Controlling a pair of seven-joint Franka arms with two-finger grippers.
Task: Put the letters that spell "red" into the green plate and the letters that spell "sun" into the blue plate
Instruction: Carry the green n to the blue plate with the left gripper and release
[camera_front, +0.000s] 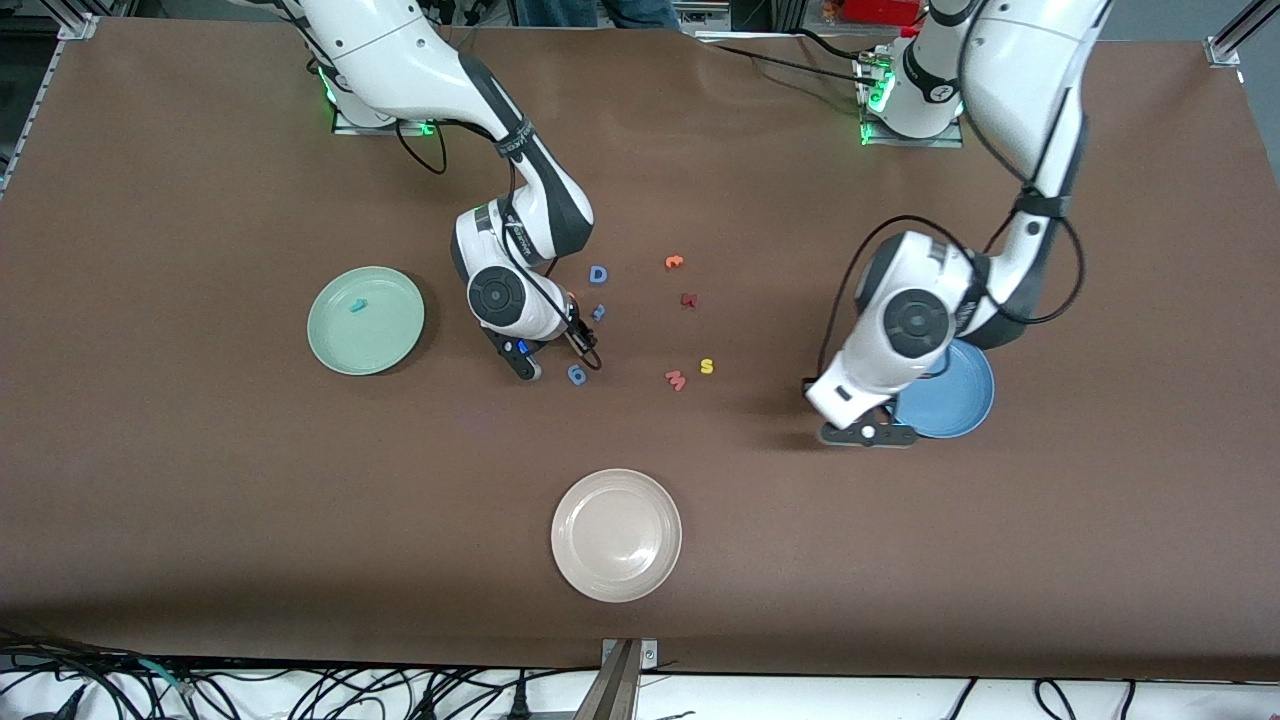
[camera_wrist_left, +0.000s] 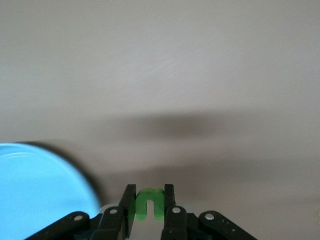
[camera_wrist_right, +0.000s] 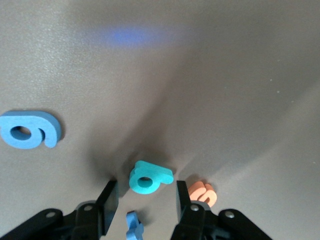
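From the front view I see the green plate (camera_front: 366, 320) toward the right arm's end of the bench (camera_front: 200, 520), one teal letter (camera_front: 356, 306) already in it. The blue plate (camera_front: 950, 390) sits toward the left arm's end, partly under the left arm. The yellow "s" (camera_front: 707, 366) lies mid-bench beside a pink letter (camera_front: 676, 379); the beige plate (camera_front: 616, 535) is nearest the camera.

In the left wrist view my left hand (camera_wrist_left: 149, 210) pinches the green "n" (camera_wrist_left: 149, 204) by its two legs, over bare bench just beside the blue plate's rim.

In the right wrist view my right hand (camera_wrist_right: 146, 202) hangs spread around the teal "d" (camera_wrist_right: 149, 177), not touching it; the orange "e" (camera_wrist_right: 202, 193) lies just beside one finger. I judge these foam pieces light and squashy, so I would grip gently across the flat sides.
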